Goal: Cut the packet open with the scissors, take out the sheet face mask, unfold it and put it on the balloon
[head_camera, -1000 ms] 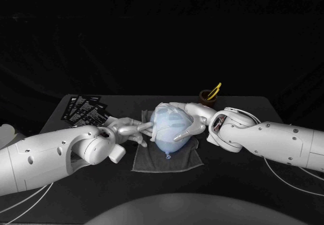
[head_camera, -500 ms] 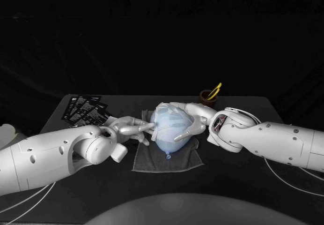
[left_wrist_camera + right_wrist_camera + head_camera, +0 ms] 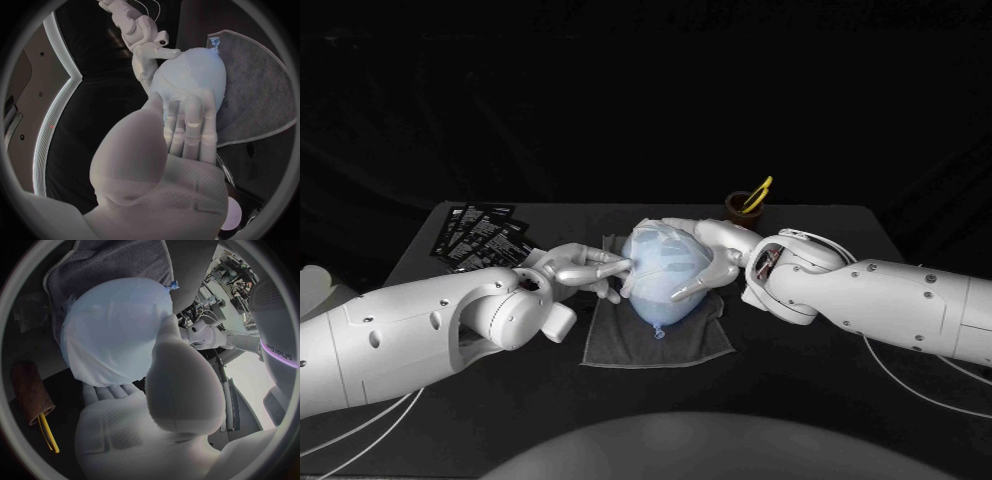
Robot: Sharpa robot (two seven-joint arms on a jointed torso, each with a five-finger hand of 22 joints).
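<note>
Balloon (image 3: 661,303) under the sheet face mask (image 3: 661,255) lies mid-frame on a towel (image 3: 692,340). The right hand (image 3: 714,258) cups it. The left wrist view shows the left hand (image 3: 181,131) holding bent fingers against it. The table (image 3: 819,390) in the lower right is open.

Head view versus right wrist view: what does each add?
Head view adds the black packets at the far left of the table and the left hand, fingers against the balloon. Right wrist view adds the palm of the right hand cupping the balloon. Both share the balloon, grey towel and brown cup holding the scissors.
</note>
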